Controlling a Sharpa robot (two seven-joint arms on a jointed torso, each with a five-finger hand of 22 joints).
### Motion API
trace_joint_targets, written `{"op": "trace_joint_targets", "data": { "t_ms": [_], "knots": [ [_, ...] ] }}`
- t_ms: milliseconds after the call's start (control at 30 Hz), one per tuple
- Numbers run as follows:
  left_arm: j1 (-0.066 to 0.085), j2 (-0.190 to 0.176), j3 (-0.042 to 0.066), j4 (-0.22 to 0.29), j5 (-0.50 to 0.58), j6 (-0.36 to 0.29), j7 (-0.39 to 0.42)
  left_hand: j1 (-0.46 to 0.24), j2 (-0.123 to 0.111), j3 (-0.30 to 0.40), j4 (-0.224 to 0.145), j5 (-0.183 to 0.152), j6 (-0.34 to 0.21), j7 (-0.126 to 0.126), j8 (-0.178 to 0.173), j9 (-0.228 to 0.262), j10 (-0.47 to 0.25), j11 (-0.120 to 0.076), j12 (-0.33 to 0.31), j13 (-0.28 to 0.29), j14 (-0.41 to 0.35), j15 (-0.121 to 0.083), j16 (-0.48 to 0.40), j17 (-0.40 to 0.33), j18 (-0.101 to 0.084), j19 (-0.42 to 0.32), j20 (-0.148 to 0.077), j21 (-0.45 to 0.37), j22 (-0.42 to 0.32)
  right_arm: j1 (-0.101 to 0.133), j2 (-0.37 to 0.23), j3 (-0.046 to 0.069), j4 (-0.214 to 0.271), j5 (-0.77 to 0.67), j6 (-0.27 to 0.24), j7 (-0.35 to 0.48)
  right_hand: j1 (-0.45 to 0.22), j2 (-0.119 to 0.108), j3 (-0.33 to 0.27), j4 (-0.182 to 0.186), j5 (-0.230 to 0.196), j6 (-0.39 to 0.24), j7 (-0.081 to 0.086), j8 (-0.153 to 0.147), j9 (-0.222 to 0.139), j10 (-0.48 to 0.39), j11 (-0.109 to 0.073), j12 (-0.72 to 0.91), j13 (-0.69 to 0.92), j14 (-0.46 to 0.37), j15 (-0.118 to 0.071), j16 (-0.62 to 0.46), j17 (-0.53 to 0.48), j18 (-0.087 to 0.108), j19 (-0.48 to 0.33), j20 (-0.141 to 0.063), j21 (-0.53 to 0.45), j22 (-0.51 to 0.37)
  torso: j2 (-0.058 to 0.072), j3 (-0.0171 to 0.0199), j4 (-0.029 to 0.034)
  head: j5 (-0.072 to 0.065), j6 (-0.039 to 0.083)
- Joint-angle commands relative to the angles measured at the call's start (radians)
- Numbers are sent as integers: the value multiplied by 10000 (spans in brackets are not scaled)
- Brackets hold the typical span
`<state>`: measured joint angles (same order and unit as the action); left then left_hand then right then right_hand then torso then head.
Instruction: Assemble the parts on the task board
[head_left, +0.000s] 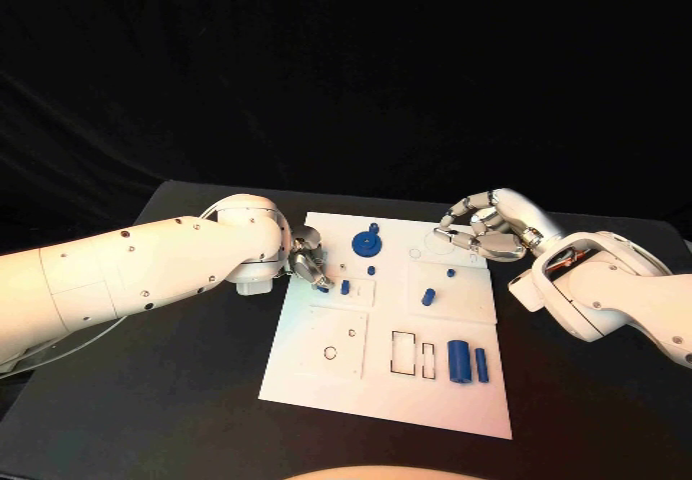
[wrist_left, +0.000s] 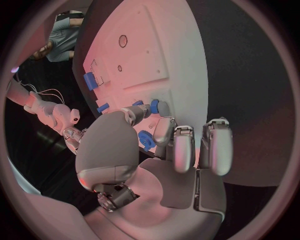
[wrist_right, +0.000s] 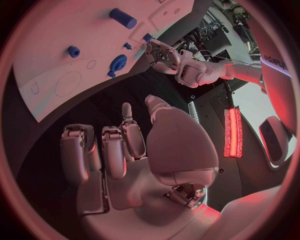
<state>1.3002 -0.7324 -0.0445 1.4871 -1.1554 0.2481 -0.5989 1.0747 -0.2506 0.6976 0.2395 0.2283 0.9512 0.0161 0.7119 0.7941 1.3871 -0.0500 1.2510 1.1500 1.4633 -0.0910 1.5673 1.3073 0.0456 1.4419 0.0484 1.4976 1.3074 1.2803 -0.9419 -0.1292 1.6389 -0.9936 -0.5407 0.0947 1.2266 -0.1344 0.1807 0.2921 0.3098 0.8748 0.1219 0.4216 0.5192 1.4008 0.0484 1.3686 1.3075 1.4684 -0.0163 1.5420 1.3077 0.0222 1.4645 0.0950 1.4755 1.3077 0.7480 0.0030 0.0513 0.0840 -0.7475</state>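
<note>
Left hand (head_left: 304, 262) sat at the left edge of the white board (head_left: 346, 372) with its fingertips on a small blue peg (head_left: 345, 287); whether it pinched the peg could not be told from the head view, and the left wrist view showed the thumb lying over small blue pieces (wrist_left: 146, 140) beside curled fingers (wrist_left: 182, 150). Right hand (head_left: 483, 228) hovered over the board's far right corner, fingers curled in on nothing, which the right wrist view confirmed (wrist_right: 134, 150). Farther out the head view showed a round blue disc (head_left: 368, 241) near the far edge and two blue cylinders (head_left: 467, 361) lying side by side near the right edge.

Bare board (head_left: 368, 395) near edge
</note>
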Motion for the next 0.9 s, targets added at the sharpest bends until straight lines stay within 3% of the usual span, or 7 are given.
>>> {"op": "trace_joint_targets", "data": {
  "t_ms": [33,333,900],
  "knots": [
    [-43,6,-33,8,31,390,-73,-79,25,-28,77,3,101,1,54,-19,47,12,15,4,1075,-63,35,2635,-78,71,25,47,1174,-11,8,0,1,-27,25,73,-73,3,-33,7,53,-51,11,57,10,-31,-33,-52,571,831,-58,-48,1807,55,386,-77,-57,1991,2,6,2,4,17],
    [-43,43,-34,-11,91,406,-76,-422,112,-660,489,-6,154,25,59,-58,64,34,14,31,1075,-47,35,2635,-83,93,24,54,1202,-12,6,0,5,-27,22,73,-119,15,-39,4,56,-53,8,67,27,-38,-35,-62,562,827,-58,-56,1791,59,376,-77,-75,1982,3,7,-4,18,12],
    [-43,70,-34,-82,115,267,-75,-914,352,-1297,528,-10,186,44,39,-111,90,50,34,85,1075,-36,35,2635,-93,129,11,68,1244,-12,-2,0,10,-14,7,79,-171,21,-53,11,52,-60,9,71,37,-41,-33,-67,559,825,-59,-59,1784,63,368,-77,-89,1975,8,9,-6,9,15]
  ]
}}
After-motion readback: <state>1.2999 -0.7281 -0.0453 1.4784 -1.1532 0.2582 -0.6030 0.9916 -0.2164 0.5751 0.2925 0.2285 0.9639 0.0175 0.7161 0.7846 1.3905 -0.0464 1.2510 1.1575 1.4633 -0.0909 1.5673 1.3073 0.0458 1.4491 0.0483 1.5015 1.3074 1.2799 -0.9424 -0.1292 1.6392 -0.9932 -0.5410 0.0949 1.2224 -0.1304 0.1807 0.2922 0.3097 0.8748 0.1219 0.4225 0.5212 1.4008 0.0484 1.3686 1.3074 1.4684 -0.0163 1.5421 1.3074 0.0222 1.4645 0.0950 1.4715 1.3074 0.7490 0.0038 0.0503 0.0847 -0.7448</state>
